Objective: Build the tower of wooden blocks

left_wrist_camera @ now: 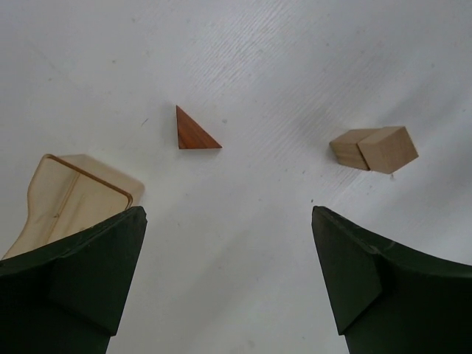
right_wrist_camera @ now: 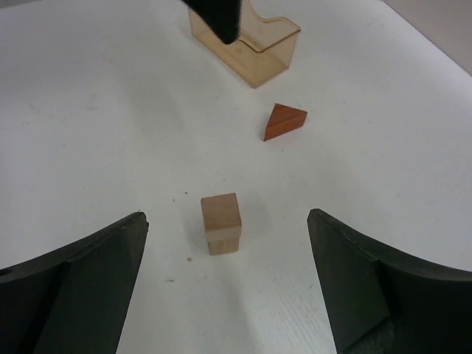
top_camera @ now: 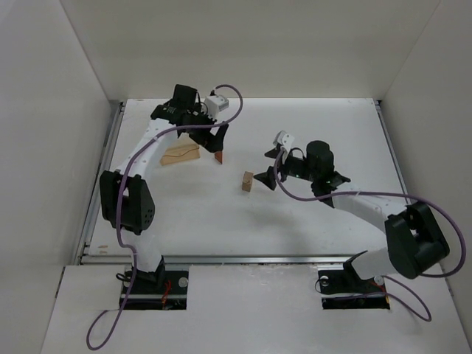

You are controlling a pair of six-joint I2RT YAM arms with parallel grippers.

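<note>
Across the white tabletop (top_camera: 324, 133), pieces lying apart

Near the middle of the table, a small tan wooden cuboid (top_camera: 247, 181) sits by itself with nothing on top of it. In the right wrist view this cuboid (right_wrist_camera: 221, 223) rests on the white surface just ahead of the two dark fingers, roughly centred in the gap between them and touching neither. Seen from the left wrist camera, the same block (left_wrist_camera: 374, 149) lies off to the right, beyond the right-hand finger.

Farther back and to the left lies a reddish-brown wooden triangular roof piece (top_camera: 219, 157), flat on the table and clearly apart from the cuboid. From the left wrist it shows as a dark red triangle (left_wrist_camera: 194, 131) ahead of the fingers; from the right wrist it appears beyond the cuboid and to its right (right_wrist_camera: 285, 121).

Left of the triangle stands a translucent amber plastic piece (top_camera: 181, 153), close to it but not touching. Its pale wall shows behind the left finger in the left wrist view (left_wrist_camera: 70, 199), and it stands at the far edge of the right wrist view (right_wrist_camera: 247, 44).

Over the amber piece and the triangle, the left gripper (top_camera: 209, 144) hangs with its fingers spread wide (left_wrist_camera: 228, 258), holding nothing. Beside the cuboid, the right gripper (top_camera: 267, 177) is likewise spread and empty (right_wrist_camera: 228, 273).
</note>
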